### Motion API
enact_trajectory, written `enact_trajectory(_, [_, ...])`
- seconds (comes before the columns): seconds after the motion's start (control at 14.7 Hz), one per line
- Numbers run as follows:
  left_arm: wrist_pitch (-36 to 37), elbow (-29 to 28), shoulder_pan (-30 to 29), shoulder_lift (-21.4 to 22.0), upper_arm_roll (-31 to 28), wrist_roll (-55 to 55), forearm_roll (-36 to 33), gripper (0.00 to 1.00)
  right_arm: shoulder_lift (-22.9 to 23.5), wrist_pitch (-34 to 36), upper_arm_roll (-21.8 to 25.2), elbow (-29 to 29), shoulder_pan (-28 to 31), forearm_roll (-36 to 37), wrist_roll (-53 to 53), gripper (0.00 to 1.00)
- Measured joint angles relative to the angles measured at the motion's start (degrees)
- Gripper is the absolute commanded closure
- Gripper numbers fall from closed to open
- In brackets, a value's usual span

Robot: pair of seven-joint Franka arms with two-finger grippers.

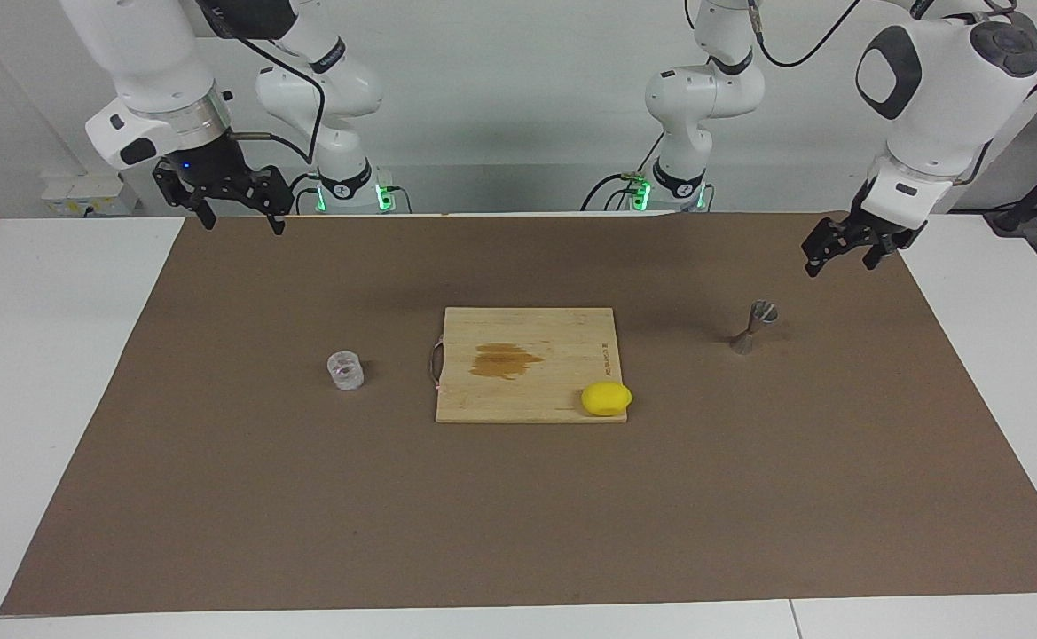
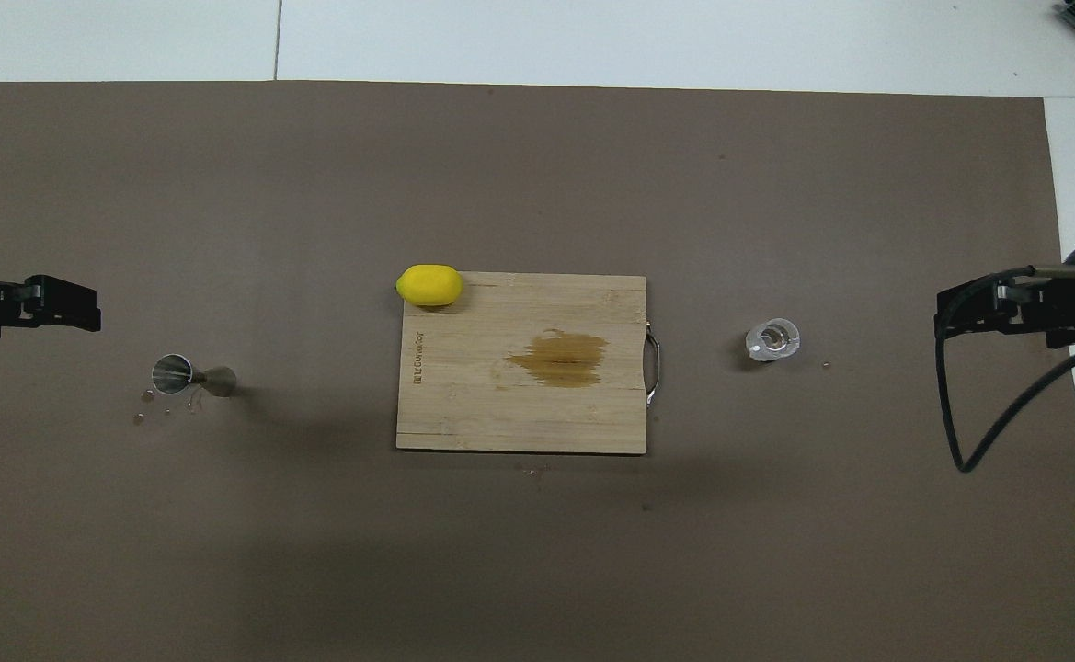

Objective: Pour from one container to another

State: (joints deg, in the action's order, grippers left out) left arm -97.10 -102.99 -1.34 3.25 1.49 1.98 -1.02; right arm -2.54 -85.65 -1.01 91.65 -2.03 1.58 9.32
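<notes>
The clear glass cup [image 1: 345,370] [image 2: 772,339] stands upright on the brown mat, between the cutting board and the right arm's end of the table. The grey metal jigger [image 1: 753,326] [image 2: 189,375] stands upright on the mat toward the left arm's end. My right gripper [image 1: 243,222] [image 2: 955,313] is open and empty, raised over the mat's edge at its own end, well apart from the cup. My left gripper [image 1: 840,264] [image 2: 63,305] is open and empty, raised over the mat at its own end, a little apart from the jigger.
A wooden cutting board [image 1: 483,399] [image 2: 463,414] with a dark wet stain lies mid-table. A yellow lemon [image 1: 606,398] [image 2: 429,285] rests at the board's corner. A few small droplets [image 2: 146,396] lie on the mat beside the jigger.
</notes>
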Motion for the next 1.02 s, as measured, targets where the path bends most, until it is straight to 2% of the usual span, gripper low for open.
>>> enact_trajectory(0.27, [2.4, 0.0, 0.1, 0.3, -0.3, 0.1, 0.3, 0.0, 0.0, 0.0, 0.0, 0.0, 0.0, 0.0, 0.0, 0.0])
enact_trajectory(0.55, [2.4, 0.2, -7.3, -1.0, -1.1, -2.6, 6.8, 0.0, 0.0, 0.0, 0.0, 0.0, 0.0, 0.0, 0.0, 0.0])
enact_trajectory(0.89, [9.4, 9.2, -15.2, -11.0, -1.1, -9.4, 15.1, 0.0, -0.1, 0.0, 0.0, 0.0, 0.0, 0.0, 0.0, 0.0])
enact_trajectory(1.02, [10.2, 10.9, -17.8, -13.8, -1.1, -17.1, 18.1, 0.0, -0.8, 0.0, 0.0, 0.0, 0.0, 0.0, 0.0, 0.0])
